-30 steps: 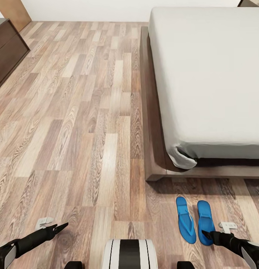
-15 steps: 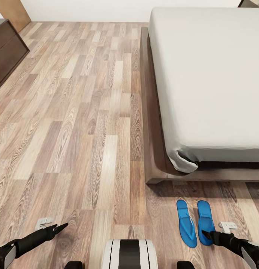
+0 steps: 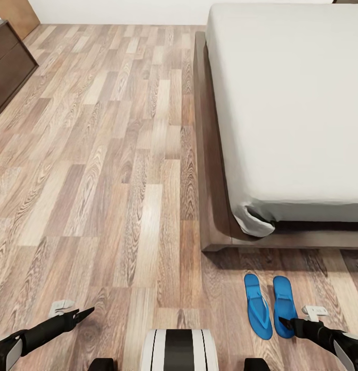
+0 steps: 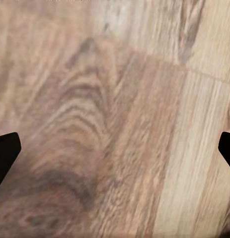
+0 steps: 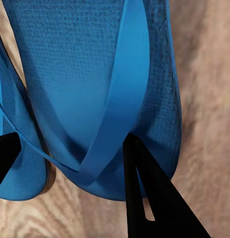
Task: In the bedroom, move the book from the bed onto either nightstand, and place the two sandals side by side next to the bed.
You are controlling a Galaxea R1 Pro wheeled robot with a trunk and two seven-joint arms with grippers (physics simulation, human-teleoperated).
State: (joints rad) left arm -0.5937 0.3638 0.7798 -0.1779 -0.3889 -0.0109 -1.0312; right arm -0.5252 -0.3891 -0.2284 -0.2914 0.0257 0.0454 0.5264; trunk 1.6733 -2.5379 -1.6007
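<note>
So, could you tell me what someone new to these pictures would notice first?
Most likely the two sandals, bright blue against the brown wood-plank floor, lying side by side just off the foot of the bed. That bed, with its smooth light-grey mattress on a dark wooden frame, takes up the head view's upper right. The right gripper holds the nearer end of one sandal, whose blue strap looms large in the right wrist view.

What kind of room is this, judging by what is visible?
Most likely a bedroom: a large low bed with a grey mattress, a wood-plank floor, and a pair of blue sandals at the bed's foot.
</note>
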